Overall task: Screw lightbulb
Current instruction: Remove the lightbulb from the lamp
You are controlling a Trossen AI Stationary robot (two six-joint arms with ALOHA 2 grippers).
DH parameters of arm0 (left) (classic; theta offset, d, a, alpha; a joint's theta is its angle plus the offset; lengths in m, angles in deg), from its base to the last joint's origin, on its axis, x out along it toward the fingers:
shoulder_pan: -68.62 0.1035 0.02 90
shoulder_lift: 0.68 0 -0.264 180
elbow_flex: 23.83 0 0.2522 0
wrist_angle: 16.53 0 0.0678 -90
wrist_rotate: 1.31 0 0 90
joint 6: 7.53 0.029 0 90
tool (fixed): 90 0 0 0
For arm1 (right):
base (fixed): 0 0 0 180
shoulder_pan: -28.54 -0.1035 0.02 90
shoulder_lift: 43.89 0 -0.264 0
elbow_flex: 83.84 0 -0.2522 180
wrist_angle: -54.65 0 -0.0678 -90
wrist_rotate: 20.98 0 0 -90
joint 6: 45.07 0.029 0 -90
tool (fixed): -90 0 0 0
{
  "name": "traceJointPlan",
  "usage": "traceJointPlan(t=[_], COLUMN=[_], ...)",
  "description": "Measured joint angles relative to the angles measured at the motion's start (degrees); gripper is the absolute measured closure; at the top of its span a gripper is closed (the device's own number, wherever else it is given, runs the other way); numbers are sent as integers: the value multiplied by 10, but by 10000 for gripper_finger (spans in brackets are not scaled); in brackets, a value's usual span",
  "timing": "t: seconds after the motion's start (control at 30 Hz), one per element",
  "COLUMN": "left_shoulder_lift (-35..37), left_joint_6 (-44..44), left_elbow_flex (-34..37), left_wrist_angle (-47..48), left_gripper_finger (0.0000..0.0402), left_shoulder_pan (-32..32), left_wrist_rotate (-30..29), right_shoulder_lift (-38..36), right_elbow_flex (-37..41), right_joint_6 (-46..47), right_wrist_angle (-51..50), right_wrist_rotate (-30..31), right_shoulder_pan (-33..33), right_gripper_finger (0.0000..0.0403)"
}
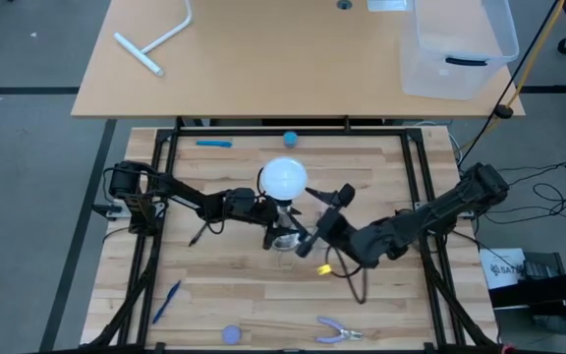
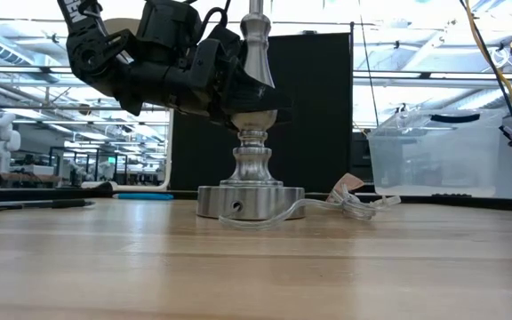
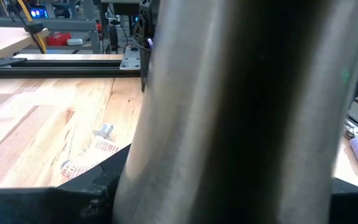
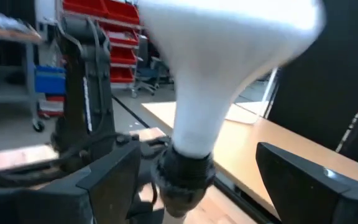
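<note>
Lightbulb (image 1: 285,177) sits upright with its narrow neck down in the black socket (image 4: 182,171) at the top of the silver lamp stand (image 2: 252,169), near the middle of the wooden table (image 1: 244,295). The left gripper (image 1: 268,211) is clamped on the stand's stem, fingers part-way closed around the metal to steady it. The right gripper (image 1: 324,205) is just beside the bulb with its fingers spread wide, one on each side of the neck and not touching it; it holds nothing. Judging from this, the bulb is seated in the socket but I cannot tell how far it is threaded in, so the turning step appears to be in hand. The next move likely calls for the right fingers to close gently on the glass and twist while the left keeps the stand from spinning.
</note>
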Motion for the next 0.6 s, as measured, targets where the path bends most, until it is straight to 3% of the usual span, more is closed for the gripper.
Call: traceJointPlan(t=[0.17, 0.43, 0.6], left_shoulder_lift=[0, 0, 0], left_joint_6=[-1, -1, -3], left_elbow_flex=[0, 0, 0], left_wrist_angle=[0, 0, 0], left_gripper_finger=[144, 144, 144], left_shoulder_pan=[0, 0, 0], left_wrist_rotate=[0, 0, 0], right_shoulder_lift=[45, 97, 116], right_elbow_flex=[1, 0, 0], right_joint_6=[-38, -178, -226], right_wrist_angle=[87, 313, 395], right_wrist_rotate=[31, 30, 26], right_shoulder_pan=[13, 27, 42], right_gripper_finger=[90, 90, 91])
